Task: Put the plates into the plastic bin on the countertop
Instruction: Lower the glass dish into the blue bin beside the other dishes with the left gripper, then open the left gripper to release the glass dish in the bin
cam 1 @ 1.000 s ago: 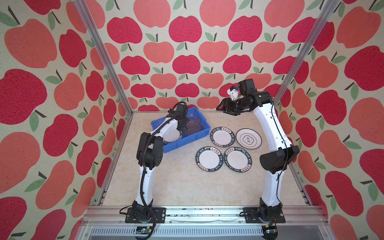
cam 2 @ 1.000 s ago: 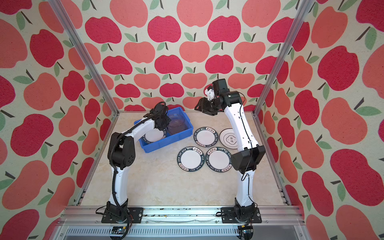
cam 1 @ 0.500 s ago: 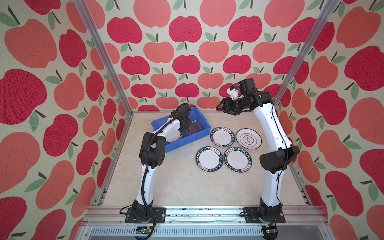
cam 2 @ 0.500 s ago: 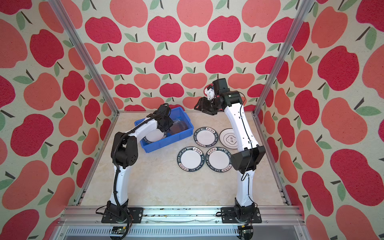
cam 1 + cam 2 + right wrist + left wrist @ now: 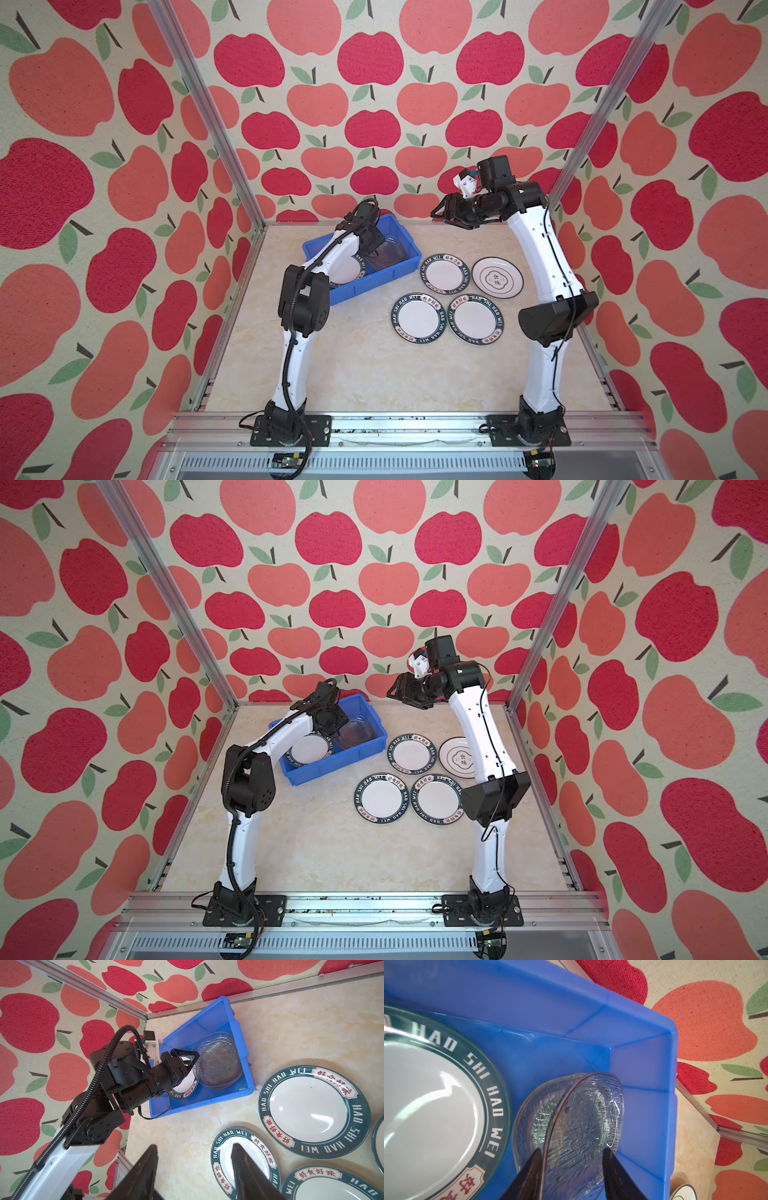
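Note:
The blue plastic bin (image 5: 376,286) stands at the back left of the countertop (image 5: 374,365). In it lie a green-rimmed plate (image 5: 425,1095) and stacked glass plates (image 5: 583,1118). The top glass plate sits tilted. My left gripper (image 5: 572,1151) is down in the bin, open. Its fingers stand on either side of that plate's edge, and the rim runs close beside one finger (image 5: 537,1157). My right gripper (image 5: 434,215) hangs open and empty, high over the back of the countertop. Three green-rimmed plates (image 5: 446,275) (image 5: 418,318) (image 5: 476,319) and a black-ringed plate (image 5: 497,277) lie on the countertop.
Aluminium rails (image 5: 415,419) frame the countertop, and apple-patterned walls (image 5: 374,124) close it in on three sides. The bin's far corner sits near the back wall. Bare countertop stretches in front of the plates toward the arm bases.
My left gripper's jaws have opened inside the bin, letting go of the glass plate. The left arm has shifted a little over the bin. The right arm has hardly moved.

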